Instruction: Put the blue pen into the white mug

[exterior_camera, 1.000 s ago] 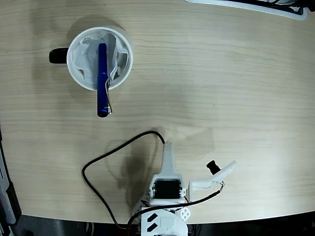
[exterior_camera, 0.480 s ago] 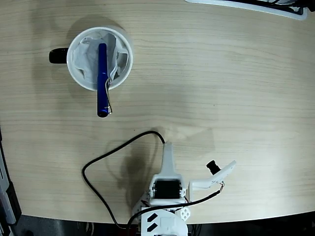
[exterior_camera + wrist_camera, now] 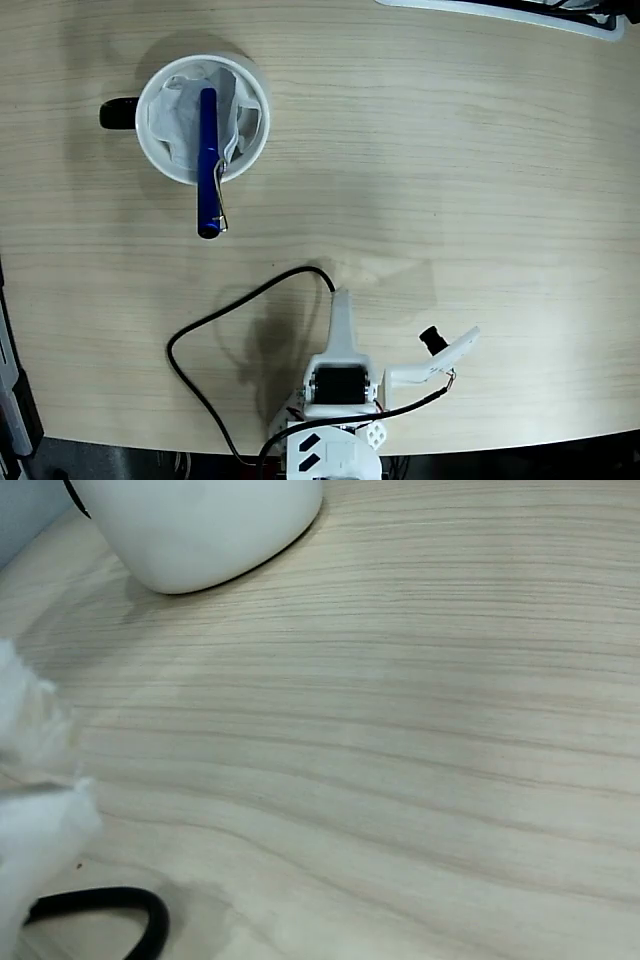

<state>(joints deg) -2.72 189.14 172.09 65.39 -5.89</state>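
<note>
Blue pen (image 3: 208, 163) lies in the white mug (image 3: 254, 120) at upper left of the fixed view, its clip end jutting over the lower rim above the table (image 3: 450, 180). I see my gripper (image 3: 341, 308) folded back at bottom centre, well apart from the mug; its jaws are pressed together. A black cable (image 3: 220, 320) loops beside it.

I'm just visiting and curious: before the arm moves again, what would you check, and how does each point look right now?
1. Pen in mug: ok, one end is inside; the clip end juts over the rim.
2. Mug upright: ok.
3. Gripper clear of pen and mug: ok, it is far back near the arm's base.
4. Gripper empty: ok, nothing is at it in the fixed view.
5. Jaws open or shut: shut.
6. Cable clear of the mug: ok.
</note>
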